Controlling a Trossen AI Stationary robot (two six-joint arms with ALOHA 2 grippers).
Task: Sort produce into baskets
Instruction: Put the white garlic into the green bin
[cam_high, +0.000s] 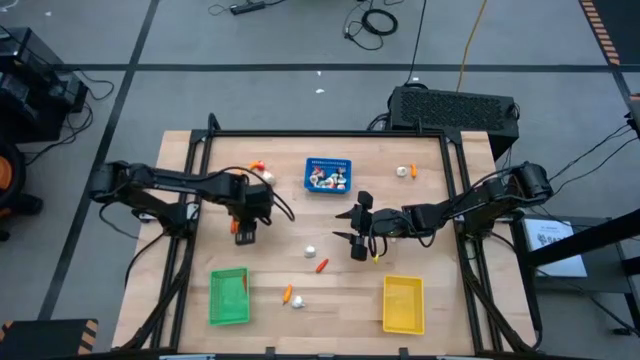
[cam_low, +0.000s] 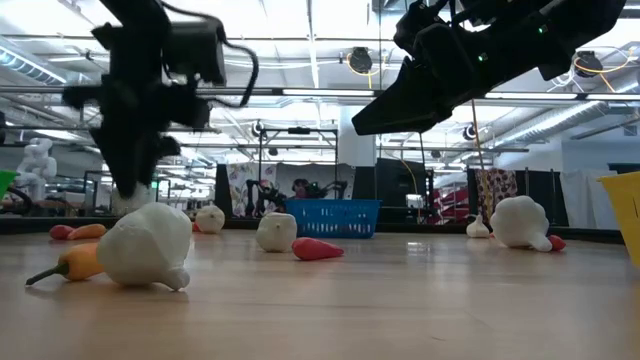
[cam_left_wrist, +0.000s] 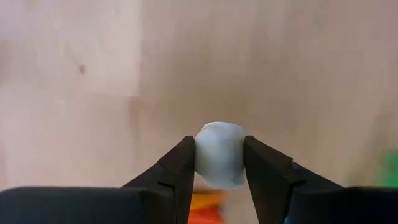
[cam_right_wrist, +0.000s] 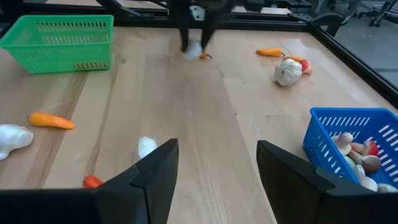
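Note:
My left gripper (cam_high: 244, 228) points down over the table's left middle, shut on a small white bulb (cam_left_wrist: 219, 152). Under it an orange piece (cam_left_wrist: 205, 205) lies on the wood. My right gripper (cam_high: 356, 232) hangs open at the table's middle, nothing between its fingers (cam_right_wrist: 217, 162). The blue basket (cam_high: 328, 175) at the far middle holds several small pieces. The green basket (cam_high: 228, 296) stands near left and the yellow basket (cam_high: 403, 304) near right. Loose produce lies about: a white bulb (cam_high: 311, 251), a red stick (cam_high: 321, 265), and an orange and white pair (cam_high: 293, 296). My left gripper pinches the white bulb by its two opposite sides (cam_left_wrist: 202, 155) between its two fingers (cam_left_wrist: 180, 168), which come from above and point down. In the right wrist view the bulb (cam_right_wrist: 191, 48) sits at the fingertips, a little above the wood.
More produce lies at the far left (cam_high: 260, 170) and the far right (cam_high: 405, 171). A dark metal frame (cam_high: 330, 133) runs around the table. An orange piece and a white bulb lie between the green and yellow baskets near the front edge.

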